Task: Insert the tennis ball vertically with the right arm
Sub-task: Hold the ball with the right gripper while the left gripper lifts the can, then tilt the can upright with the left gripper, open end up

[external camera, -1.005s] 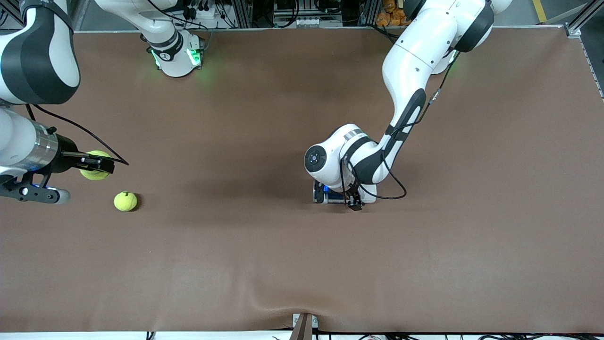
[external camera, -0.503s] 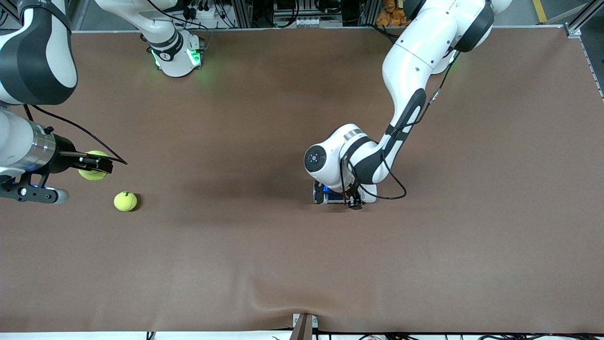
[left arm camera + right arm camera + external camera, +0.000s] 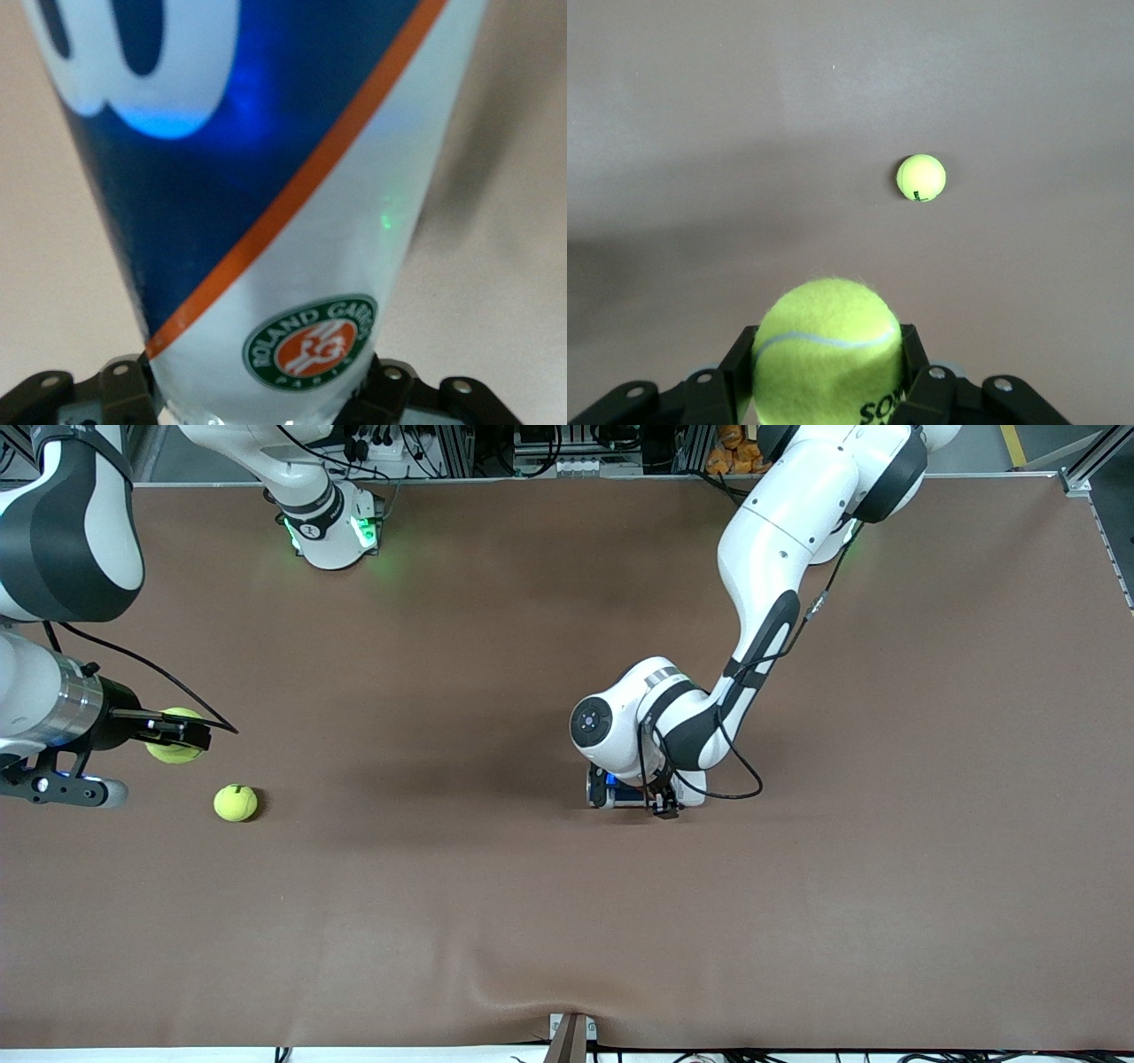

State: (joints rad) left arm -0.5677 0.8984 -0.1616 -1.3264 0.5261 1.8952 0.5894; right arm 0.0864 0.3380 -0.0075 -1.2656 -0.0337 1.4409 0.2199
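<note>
My right gripper is shut on a yellow-green tennis ball and holds it above the table at the right arm's end. In the right wrist view the ball sits between the black fingers. A second tennis ball lies on the table close by, nearer to the front camera; it also shows in the right wrist view. My left gripper is shut on a blue and white ball can at mid table. In the front view the can is mostly hidden under the left wrist.
The brown mat covers the whole table. The right arm's base stands at the back edge. A small bracket sits at the front edge of the table.
My right gripper with the ball has barely moved. The left arm, the can and the loose ball have not moved.
</note>
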